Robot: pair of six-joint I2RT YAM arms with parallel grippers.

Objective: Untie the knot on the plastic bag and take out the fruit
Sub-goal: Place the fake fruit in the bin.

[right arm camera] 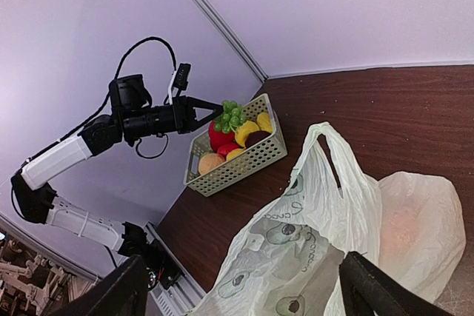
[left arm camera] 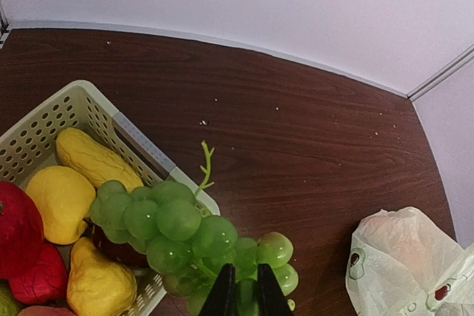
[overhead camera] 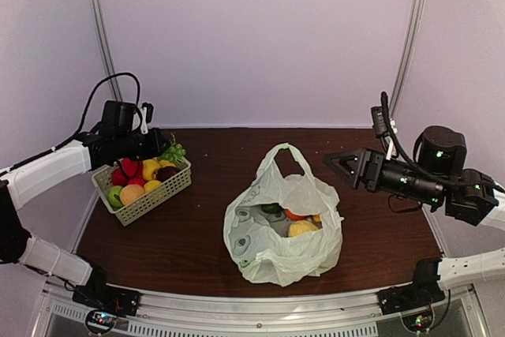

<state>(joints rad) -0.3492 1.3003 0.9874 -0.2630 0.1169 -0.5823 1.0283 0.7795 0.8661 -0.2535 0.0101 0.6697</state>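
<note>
- Dropping the bunch of green grapes (left arm camera: pixel 185 227) outside the basket (left arm camera: pixel 74 101) is judged the nearest risk. The bunch is draped across the basket's far right corner, partly beyond the rim, so if it is released there it could be tipped onto the bench (overhead camera: pixel 197 250) by its own weight.
- A slip is also possible, since only the near end of the bunch is pinched, and single grapes could be pulled off the stem.
- A later risk is judged at the plastic bag (overhead camera: pixel 260 262). Its thin wall could be caught together with a piece of fruit, and the whole bag would then be lifted or dragged toward the bench's edge.
- The left claw (left arm camera: pixel 241 294) is clenched, its fingers pressed together on the grapes. Whether the bunch is also borne by the rim cannot be told.
- The left arm is stretched along the bench's left edge, with the forearm roughly level and the wrist pointed toward the right, above the basket.
- The right claw (overhead camera: pixel 331 165) is released, with its fingers spread wide and nothing between them. It is held level above the bench, just to the right of the bag and pointed at it.
- The bag is set in the middle of the bench, toward the near edge, with its mouth open. No knot is seen and one loop handle (right arm camera: pixel 305 175) stands upright, so the untying is judged done.
- The fruit (overhead camera: pixel 302 228) is partly inside the bag, where a yellow piece and an orange piece (overhead camera: pixel 293 214) are visible through the mouth.
</note>
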